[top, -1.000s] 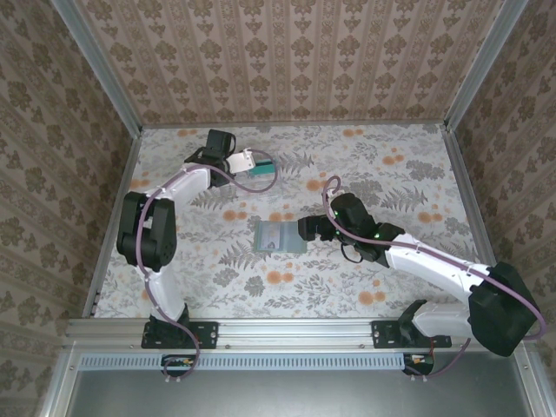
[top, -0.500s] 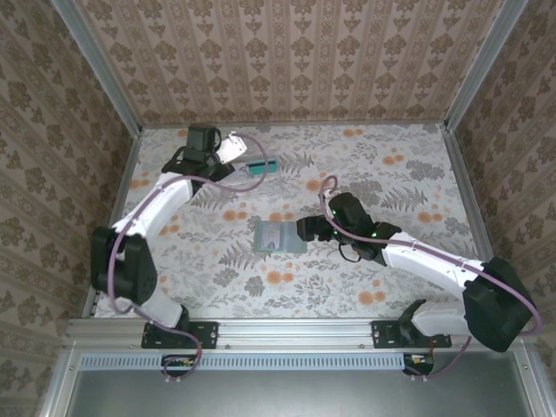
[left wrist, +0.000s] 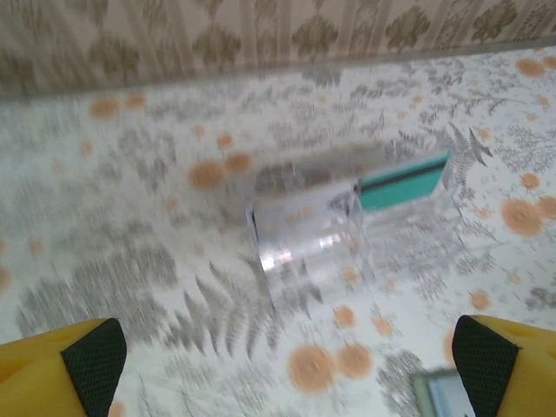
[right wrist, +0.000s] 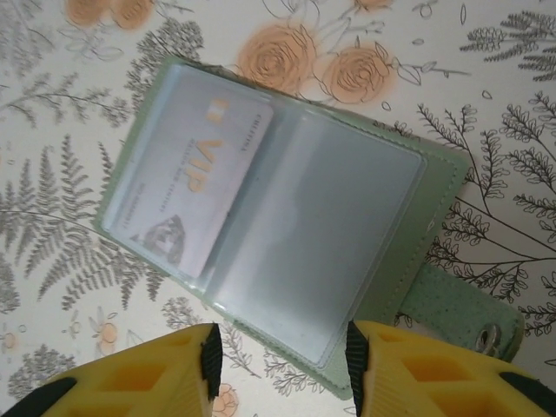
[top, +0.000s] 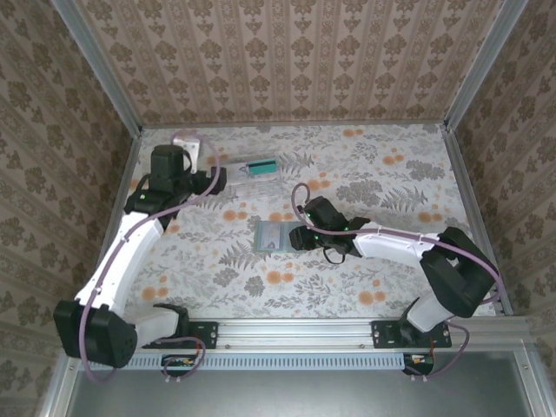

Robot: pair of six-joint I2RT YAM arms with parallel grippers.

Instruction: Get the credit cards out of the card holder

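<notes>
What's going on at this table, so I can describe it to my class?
A green card holder lies open on the table, with a white VIP card in one pocket. The right gripper sits over its right edge, jaws apart. The left gripper is wide open, facing a clear box that holds a teal card.

Lighting: even, soft, diffuse; shadows faint. Left wrist view: motion blur throughout, clear box (left wrist: 347, 226) smeared. Right wrist view: sharp; mild sheen on card holder (right wrist: 287, 226) sleeves.
</notes>
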